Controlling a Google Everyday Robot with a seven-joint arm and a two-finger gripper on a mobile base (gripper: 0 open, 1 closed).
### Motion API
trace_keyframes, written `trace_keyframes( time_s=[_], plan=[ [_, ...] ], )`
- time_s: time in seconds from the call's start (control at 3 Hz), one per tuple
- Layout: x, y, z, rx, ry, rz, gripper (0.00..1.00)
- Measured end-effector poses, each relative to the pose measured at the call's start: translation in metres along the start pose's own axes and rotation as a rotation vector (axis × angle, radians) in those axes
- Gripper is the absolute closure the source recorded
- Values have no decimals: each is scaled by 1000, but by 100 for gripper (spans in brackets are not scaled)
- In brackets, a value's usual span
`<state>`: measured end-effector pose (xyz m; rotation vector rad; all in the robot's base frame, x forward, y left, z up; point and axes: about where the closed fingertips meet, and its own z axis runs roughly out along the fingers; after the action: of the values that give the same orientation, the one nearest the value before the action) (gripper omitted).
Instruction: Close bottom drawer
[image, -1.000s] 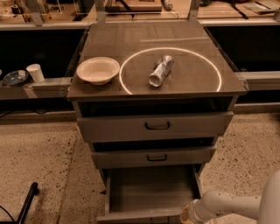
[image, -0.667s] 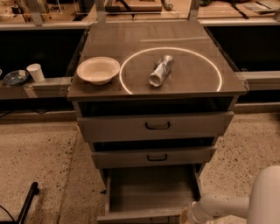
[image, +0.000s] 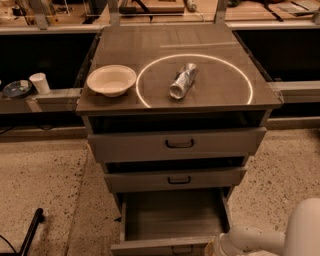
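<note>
Cream-white end effector (image: 220, 246), low at the bottom edge of the view, sits just beside the right front corner of the grey-brown bottom drawer (image: 170, 215). Contact with the front panel: cannot tell. Wide or narrow: cannot tell, as most of it is cut off by the edge of the view.

Against one second ago it holds nearly the same spot. Only the rounded pale arm link (image: 305, 227) behind it shifts a little at the right edge. The bottom drawer stays pulled well out with its boxy interior exposed, at a slightly smaller extension than before.

Judgement: positioning is done or nearly so, and a push has begun to take effect, but most of the closing stroke remains. The next move likely calls for a straight push on the front, toward the cabinet. Pressing at the corner may skew the drawer on its runners.

Above it, the mid-width middle drawer (image: 175, 179) and the wide top drawer (image: 177, 144) each stand slightly proud. The grey worktop (image: 125, 50) carries a shallow white bowl (image: 111, 80) and a crumpled silver can (image: 182, 80), both unmoved.
</note>
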<state>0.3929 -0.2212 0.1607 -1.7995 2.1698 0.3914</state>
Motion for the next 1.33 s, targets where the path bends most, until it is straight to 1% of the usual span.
trace_keyframes(
  time_s=[0.33,0.67,1.0,1.33],
  plan=[
    [0,-2,1,3,-1,-3,62],
    [0,-2,1,3,-1,-3,31],
    [0,-2,1,3,-1,-3,6],
    [0,-1,1,3,-1,-3,0]
  ],
)
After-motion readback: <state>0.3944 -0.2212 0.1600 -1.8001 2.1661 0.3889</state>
